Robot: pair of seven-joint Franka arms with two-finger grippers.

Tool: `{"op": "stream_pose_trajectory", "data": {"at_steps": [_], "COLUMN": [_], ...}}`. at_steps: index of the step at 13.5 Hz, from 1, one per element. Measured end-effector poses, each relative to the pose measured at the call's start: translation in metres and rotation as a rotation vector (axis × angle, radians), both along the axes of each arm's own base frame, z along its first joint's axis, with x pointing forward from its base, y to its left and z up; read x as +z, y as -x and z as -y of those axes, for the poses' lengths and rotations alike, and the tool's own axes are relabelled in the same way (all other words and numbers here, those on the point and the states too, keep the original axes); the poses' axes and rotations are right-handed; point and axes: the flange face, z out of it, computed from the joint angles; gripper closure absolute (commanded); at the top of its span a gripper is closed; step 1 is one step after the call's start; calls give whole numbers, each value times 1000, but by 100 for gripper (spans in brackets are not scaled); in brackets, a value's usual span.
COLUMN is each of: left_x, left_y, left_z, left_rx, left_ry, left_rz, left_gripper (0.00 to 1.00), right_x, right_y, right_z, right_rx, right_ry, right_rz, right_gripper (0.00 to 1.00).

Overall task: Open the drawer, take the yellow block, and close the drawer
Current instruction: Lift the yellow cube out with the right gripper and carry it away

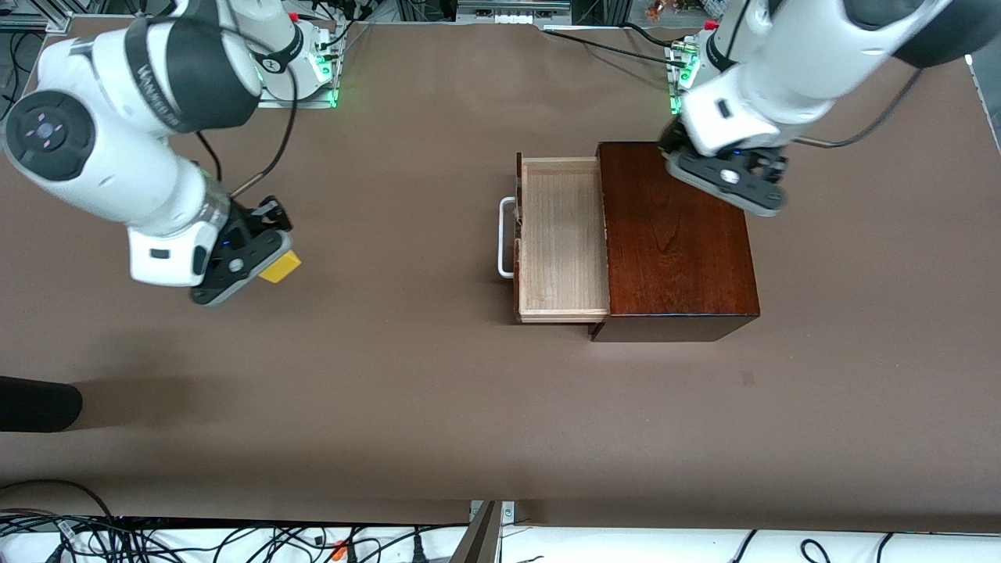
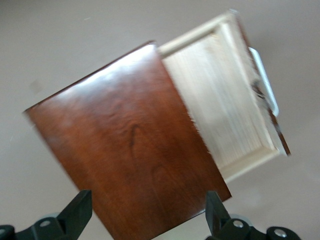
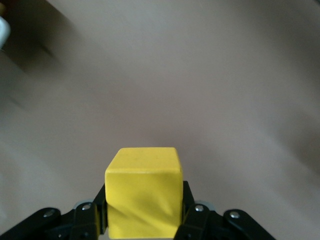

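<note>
The drawer (image 1: 563,238) is pulled out of the dark mahogany box (image 1: 676,238), its pale tray empty and its white handle (image 1: 504,238) toward the right arm's end. My right gripper (image 1: 270,258) is shut on the yellow block (image 1: 280,267), high over bare table toward the right arm's end; the right wrist view shows the block (image 3: 143,192) pinched between both fingers. My left gripper (image 1: 723,184) is open and empty over the box's top corner nearest its base. The left wrist view shows the box (image 2: 130,145), the drawer (image 2: 225,100) and its spread fingers (image 2: 77,212).
The brown table (image 1: 391,407) runs wide around the box. A dark object (image 1: 35,403) lies at the table's edge at the right arm's end, nearer the camera. Cables lie along the front edge.
</note>
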Motion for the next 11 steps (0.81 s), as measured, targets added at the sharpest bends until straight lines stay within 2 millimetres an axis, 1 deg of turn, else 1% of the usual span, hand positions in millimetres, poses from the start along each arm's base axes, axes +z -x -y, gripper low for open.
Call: {"op": "stream_pose_trajectory", "data": {"at_steps": [1,2,4,6,8,11], "left_x": [0,-1,-10,-25,-42,-67], "left_y": [4,7,17,27,36,43], "left_z": [14,29,62,102,142,197], "left_rx": [-92,-168,-271,-352,-482,-701], "left_ry": [18,34,50,65,84,114], "left_rz": [14,29,45,60,66,71], "left_gripper": [0,0,0,0,0,0], "right_x": [-10,-20,-40,-64,-92,-125], "right_y": [-1,-2,-3,-4,-1,6], "right_z": [13,23,36,50,61,68], "right_rx": [-23,-40,-66,-91,-132,-225], "right_ry": [9,15,22,27,33,46], "right_rz": [-15,-23,-26,-14,-12,-13], "right_gripper": [95,94,94,94,94,94]}}
